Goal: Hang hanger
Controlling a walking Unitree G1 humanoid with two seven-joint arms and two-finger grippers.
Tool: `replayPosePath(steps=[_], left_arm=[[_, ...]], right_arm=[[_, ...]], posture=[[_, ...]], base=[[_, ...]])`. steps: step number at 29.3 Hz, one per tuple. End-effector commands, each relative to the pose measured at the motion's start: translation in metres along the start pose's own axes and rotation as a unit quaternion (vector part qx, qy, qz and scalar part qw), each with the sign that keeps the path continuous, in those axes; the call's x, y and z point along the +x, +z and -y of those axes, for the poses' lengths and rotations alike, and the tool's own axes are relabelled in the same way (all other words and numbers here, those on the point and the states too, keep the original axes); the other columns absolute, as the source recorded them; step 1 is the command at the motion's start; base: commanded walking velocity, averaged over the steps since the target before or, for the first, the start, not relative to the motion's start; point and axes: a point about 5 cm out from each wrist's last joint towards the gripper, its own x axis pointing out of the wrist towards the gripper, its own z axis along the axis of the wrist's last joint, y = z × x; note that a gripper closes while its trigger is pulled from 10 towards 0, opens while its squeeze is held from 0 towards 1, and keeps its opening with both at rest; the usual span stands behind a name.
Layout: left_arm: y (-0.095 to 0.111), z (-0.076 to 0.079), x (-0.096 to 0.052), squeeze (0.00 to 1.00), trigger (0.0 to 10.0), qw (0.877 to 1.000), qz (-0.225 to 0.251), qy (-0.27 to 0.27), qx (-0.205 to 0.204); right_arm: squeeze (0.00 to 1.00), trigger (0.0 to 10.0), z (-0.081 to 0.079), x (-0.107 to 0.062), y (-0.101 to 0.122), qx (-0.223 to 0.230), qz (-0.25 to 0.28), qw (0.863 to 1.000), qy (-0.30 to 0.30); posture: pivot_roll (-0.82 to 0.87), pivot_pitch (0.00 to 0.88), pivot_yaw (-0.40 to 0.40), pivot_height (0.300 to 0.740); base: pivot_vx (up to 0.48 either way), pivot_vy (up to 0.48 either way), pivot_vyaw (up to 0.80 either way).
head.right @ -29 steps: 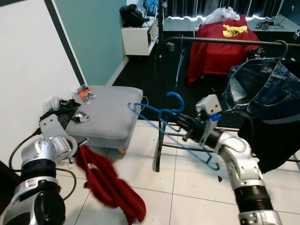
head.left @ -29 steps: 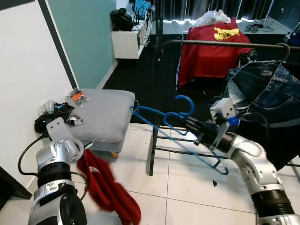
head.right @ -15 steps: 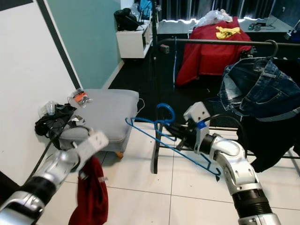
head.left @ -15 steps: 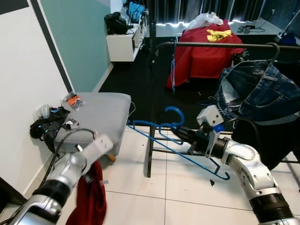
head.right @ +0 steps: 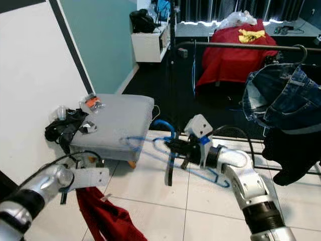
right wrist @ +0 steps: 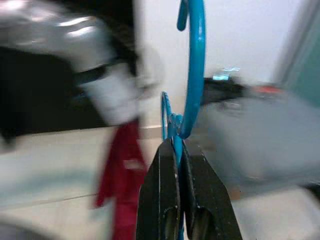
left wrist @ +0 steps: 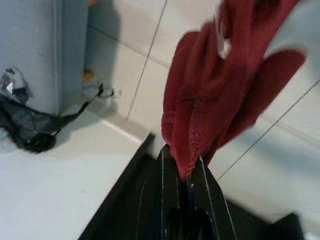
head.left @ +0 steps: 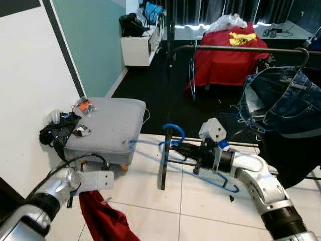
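My right gripper (head.left: 186, 149) is shut on the neck of a blue wire hanger (head.left: 150, 148), just below its hook (right wrist: 195, 65). It holds the hanger low and tilted, in front of the black post (head.left: 163, 168) of the clothes rack. The rack's dark rail (head.left: 235, 48) runs well above it, with blue jeans (head.left: 286, 100) hanging at its right end. Low on the left, my left gripper (left wrist: 182, 167) is shut on a red garment (left wrist: 215, 95), which hangs down to the floor tiles (head.left: 103, 221).
A grey padded stool (head.left: 108, 125) stands left of the rack, with black cables (head.left: 55, 133) and small items beside it. A red cloth (head.left: 225, 60) drapes something behind the rail. A white wall (head.left: 30, 75) closes the left side. White tiles (head.left: 200, 211) lie ahead.
My right gripper has carried the blue hanger leftward and lower, across the rack post. My left arm has swung down and back with the red garment. The camera also shifted.
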Motion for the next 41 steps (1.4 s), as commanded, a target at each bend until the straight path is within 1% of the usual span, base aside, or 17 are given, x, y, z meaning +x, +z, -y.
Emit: replayPosePath(steps=[1,2,5,7,8,9,15,17,20,25,26,28,29,31,32,34,41], left_arm=[[-0.005,0.000,-0.003,0.00,10.0,1.000,-0.001,-0.010,-0.012],[0.002,-0.007,-0.007,0.00,10.0,0.999,0.015,-0.018,-0.042],[0.009,-0.016,-0.013,0.00,10.0,0.997,0.035,-0.027,-0.069],[0.020,-0.031,-0.026,0.00,10.0,0.992,0.072,-0.047,-0.096],[0.020,-0.031,-0.026,0.00,10.0,0.992,0.072,-0.047,-0.096],[0.026,-0.040,-0.035,0.00,10.0,0.989,0.092,-0.060,-0.096],[0.029,-0.048,-0.041,0.00,10.0,0.992,0.097,-0.048,-0.072],[0.030,-0.053,-0.044,0.00,10.0,0.993,0.094,-0.032,-0.063],[0.042,-0.066,-0.056,0.00,10.0,0.993,0.102,-0.011,-0.062],[0.047,-0.068,-0.061,0.00,10.0,0.992,0.108,-0.014,-0.071],[0.049,-0.069,-0.065,0.00,10.0,0.991,0.109,-0.015,-0.076],[0.049,-0.069,-0.065,0.00,10.0,0.991,0.109,-0.015,-0.076],[0.054,-0.073,-0.070,0.00,10.0,0.989,0.113,-0.012,-0.090],[0.054,-0.073,-0.070,0.00,10.0,0.989,0.113,-0.012,-0.090],[0.067,-0.083,-0.080,0.00,10.0,0.985,0.132,-0.004,-0.112],[0.071,-0.085,-0.083,0.00,10.0,0.983,0.140,-0.003,-0.117],[0.074,-0.087,-0.082,0.00,10.0,0.985,0.135,0.007,-0.108]], right_arm=[[0.00,10.0,-0.004,0.002,0.002,0.007,0.007,1.000,0.016],[0.00,10.0,-0.009,0.002,-0.001,0.024,0.000,0.999,0.039],[0.00,10.0,-0.015,0.000,-0.006,0.037,-0.024,0.997,0.065],[0.00,10.0,-0.019,-0.003,-0.015,0.056,-0.052,0.993,0.091],[0.00,10.0,-0.019,-0.003,-0.015,0.056,-0.052,0.993,0.091],[0.00,10.0,-0.015,-0.003,-0.019,0.036,-0.074,0.993,0.085],[0.00,10.0,-0.007,0.003,-0.020,0.006,-0.096,0.993,0.070],[0.00,10.0,-0.003,0.008,-0.018,-0.008,-0.103,0.993,0.065],[0.00,10.0,0.009,0.028,-0.015,-0.046,-0.116,0.991,0.049],[0.00,10.0,0.013,0.035,-0.015,-0.048,-0.119,0.991,0.033],[0.00,10.0,0.014,0.041,-0.013,-0.041,-0.107,0.993,0.038],[0.00,10.0,0.014,0.041,-0.013,-0.041,-0.107,0.993,0.038],[0.00,10.0,0.014,0.049,-0.012,-0.034,-0.103,0.993,0.052],[0.00,10.0,0.014,0.049,-0.012,-0.034,-0.103,0.993,0.052],[0.00,10.0,0.013,0.066,-0.013,-0.032,-0.116,0.990,0.077],[0.00,10.0,0.014,0.071,-0.013,-0.034,-0.121,0.989,0.078],[0.00,10.0,0.015,0.082,-0.009,-0.024,-0.107,0.990,0.083]], posture=[[0.02,0.035,0.075,0.740],[0.02,0.039,0.077,0.740],[0.02,0.047,0.077,0.740],[0.02,0.054,0.073,0.740],[0.02,0.054,0.073,0.740],[0.03,0.070,0.071,0.740],[0.03,0.078,0.067,0.740],[0.03,0.088,0.068,0.740],[0.03,0.104,0.061,0.740],[0.03,0.109,0.061,0.740],[0.03,0.121,0.062,0.740],[0.03,0.121,0.062,0.740],[0.02,0.134,0.054,0.740],[0.02,0.134,0.054,0.740],[0.02,0.152,0.042,0.740],[0.02,0.155,0.035,0.740],[0.02,0.155,0.027,0.740]], base=[[0.000,0.000,0.00],[0.000,0.000,0.00],[0.000,0.000,0.00],[0.000,0.000,0.00],[0.000,0.000,0.00],[0.000,0.000,0.00],[0.000,0.000,0.00],[0.000,0.000,0.00],[0.000,0.000,0.00],[0.000,0.000,0.00],[0.000,0.000,0.00],[0.000,0.000,0.00],[0.000,0.000,0.00],[0.000,0.000,0.00],[0.000,0.000,0.00],[0.000,0.000,0.00],[0.000,0.000,0.00]])
